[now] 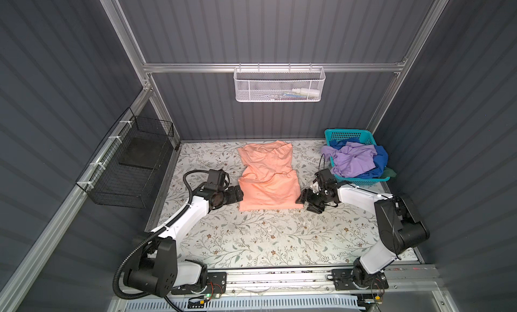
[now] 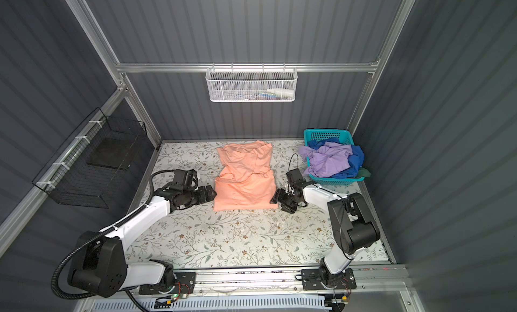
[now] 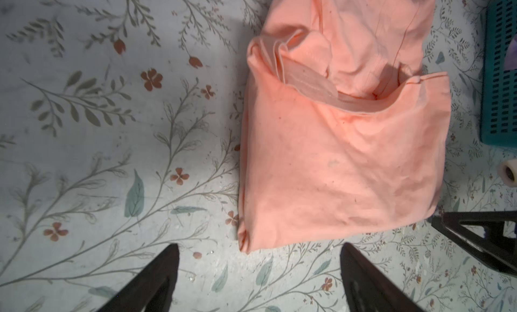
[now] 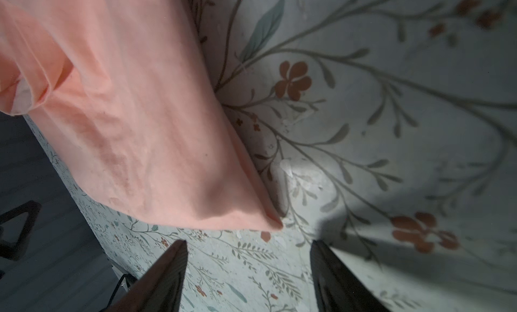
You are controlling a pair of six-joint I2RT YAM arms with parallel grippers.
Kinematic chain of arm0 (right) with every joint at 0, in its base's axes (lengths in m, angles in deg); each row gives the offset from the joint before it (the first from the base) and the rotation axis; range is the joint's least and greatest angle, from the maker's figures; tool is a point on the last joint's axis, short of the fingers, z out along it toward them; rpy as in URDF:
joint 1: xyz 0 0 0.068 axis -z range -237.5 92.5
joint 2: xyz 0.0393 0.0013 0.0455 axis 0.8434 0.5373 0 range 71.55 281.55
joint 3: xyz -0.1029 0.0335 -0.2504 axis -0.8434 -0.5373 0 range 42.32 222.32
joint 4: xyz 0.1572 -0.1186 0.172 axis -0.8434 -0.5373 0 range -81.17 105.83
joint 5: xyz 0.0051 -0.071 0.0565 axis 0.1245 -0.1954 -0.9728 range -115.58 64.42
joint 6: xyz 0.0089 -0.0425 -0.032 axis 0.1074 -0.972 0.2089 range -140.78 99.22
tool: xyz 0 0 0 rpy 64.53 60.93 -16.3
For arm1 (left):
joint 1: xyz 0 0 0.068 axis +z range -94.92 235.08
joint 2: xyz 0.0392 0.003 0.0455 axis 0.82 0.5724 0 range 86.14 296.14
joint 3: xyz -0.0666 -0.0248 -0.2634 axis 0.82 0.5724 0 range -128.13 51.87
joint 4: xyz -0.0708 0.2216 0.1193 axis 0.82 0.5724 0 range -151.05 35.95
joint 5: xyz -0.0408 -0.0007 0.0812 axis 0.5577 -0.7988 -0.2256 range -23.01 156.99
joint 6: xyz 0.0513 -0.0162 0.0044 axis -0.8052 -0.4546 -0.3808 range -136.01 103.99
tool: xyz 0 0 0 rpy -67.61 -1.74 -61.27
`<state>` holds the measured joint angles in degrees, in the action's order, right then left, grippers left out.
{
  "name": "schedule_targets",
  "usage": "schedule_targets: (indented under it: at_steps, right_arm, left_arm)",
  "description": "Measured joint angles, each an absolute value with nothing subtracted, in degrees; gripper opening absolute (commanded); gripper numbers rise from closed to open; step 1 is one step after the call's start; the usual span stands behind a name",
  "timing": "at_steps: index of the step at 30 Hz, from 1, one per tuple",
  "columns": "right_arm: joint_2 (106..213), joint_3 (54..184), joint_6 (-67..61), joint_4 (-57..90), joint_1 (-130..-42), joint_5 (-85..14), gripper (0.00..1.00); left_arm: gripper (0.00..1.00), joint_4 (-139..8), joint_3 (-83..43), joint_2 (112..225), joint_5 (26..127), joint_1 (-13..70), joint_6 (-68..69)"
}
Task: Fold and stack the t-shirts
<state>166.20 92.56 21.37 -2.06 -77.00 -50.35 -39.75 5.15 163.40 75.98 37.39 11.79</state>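
Both empty | we are seeing left gripper (image 1: 241, 194), right gripper (image 1: 306, 203), jaws spread | flanking peach t-shirt (image 1: 268, 182) near end

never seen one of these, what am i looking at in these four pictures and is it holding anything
It is a robot with two arms, each ending in a two-fingered gripper. Two pictures look down from above on the whole scene. The other two come from cameras on the wrists, looking out past the fingers. On the flowered table lies a peach t-shirt, partly folded. At the back right, a teal basket holds a crumpled lavender t-shirt and a blue t-shirt. The left gripper and right gripper sit on either side of the peach t-shirt. Both are open and hold nothing.
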Motion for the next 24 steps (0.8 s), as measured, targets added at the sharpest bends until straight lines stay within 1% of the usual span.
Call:
schedule_targets:
  at_steps: [2,4,6,14,16,17,19,22,24]
  right_arm:
    - [166.37,92.12,21.68,-0.81,-77.00,-50.48,0.67]
    - [166.63,91.82,21.90,0.57,-77.00,-50.50,0.66]
    - [166.72,91.29,22.31,2.03,-77.00,-50.53,0.64]
    - [167.38,89.63,23.82,7.06,-77.00,-51.44,0.58]
    - [167.42,89.28,24.17,8.08,-77.00,-51.53,0.56]
    - [167.51,89.02,24.39,8.61,-77.00,-51.62,0.55]
    - [167.55,88.69,24.83,9.48,-77.05,-51.77,0.52]
    - [167.82,88.34,25.55,10.68,-77.09,-51.99,0.48]
    - [168.34,88.32,25.83,11.58,-77.27,-52.30,0.43]
  left_arm:
    - [0.87,-41.02,6.90,164.56,78.17,37.39,13.07]
    - [0.81,-42.81,9.17,165.36,79.96,37.39,14.67]
    - [0.78,-44.06,11.29,165.58,81.38,37.39,15.98]
    - [0.76,-48.87,13.59,168.86,83.81,37.39,17.49]
    - [0.68,-50.57,13.83,169.39,84.33,37.39,17.95]
    - [0.66,-51.56,14.07,169.71,84.60,37.41,18.34]
    - [0.66,-53.17,14.40,170.26,84.81,37.39,18.71]
    - [0.61,-55.75,14.42,171.51,84.99,37.39,19.28]
    - [0.51,-57.33,13.96,172.82,85.25,37.39,19.54]
